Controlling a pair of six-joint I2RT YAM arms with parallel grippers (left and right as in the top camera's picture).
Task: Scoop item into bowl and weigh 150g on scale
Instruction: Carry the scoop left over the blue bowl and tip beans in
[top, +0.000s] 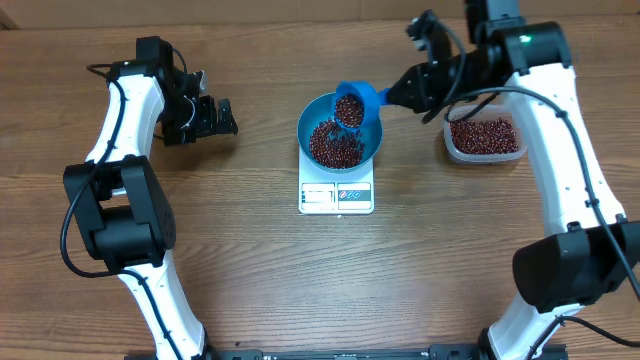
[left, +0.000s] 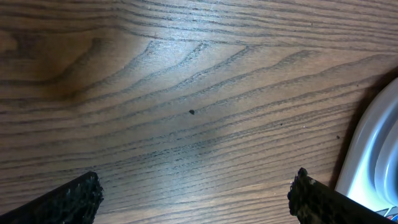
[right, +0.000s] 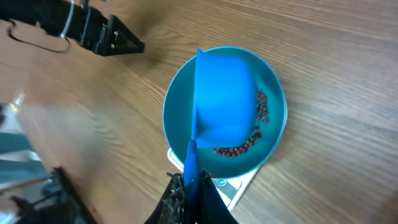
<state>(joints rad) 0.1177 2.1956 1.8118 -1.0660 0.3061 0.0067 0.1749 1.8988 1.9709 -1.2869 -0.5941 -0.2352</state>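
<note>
"Blue bowl (top: 303, 128), one, round and deep. Location?"

"Centre of the overhead frame, standing on the scale (top: 336, 196). It is wider than the scale, so only the white front strip with display and buttons shows below it."

"Beans (top: 335, 147), red-brown, small, loose?"

"Three lots. A heap in the bottom of the bowl. A smaller load in the scoop (top: 368, 95). The rest fills a clear plastic tub (top: 449, 142) at the right of the frame, well apart from the bowl."

"Scoop, blue, handled?"

"Above the bowl's upper right rim, tilted, with its handle running up and right. In the right wrist view its underside hides much of the bowl's inside."

"Right claw (top: 402, 93)?"

"Clamped on the scoop's handle, fingers pressed together around it, just right of the bowl."

"Left claw (top: 222, 117)?"

"Upper left of the overhead frame, well apart from the bowl. Fingers spread wide with nothing between them, and in its wrist view mostly bare wood grain shows, with something white and curved at the right edge."

"Bench (top: 250, 270)?"

"Brown wood grain, carrying the scale and the tub."
</note>
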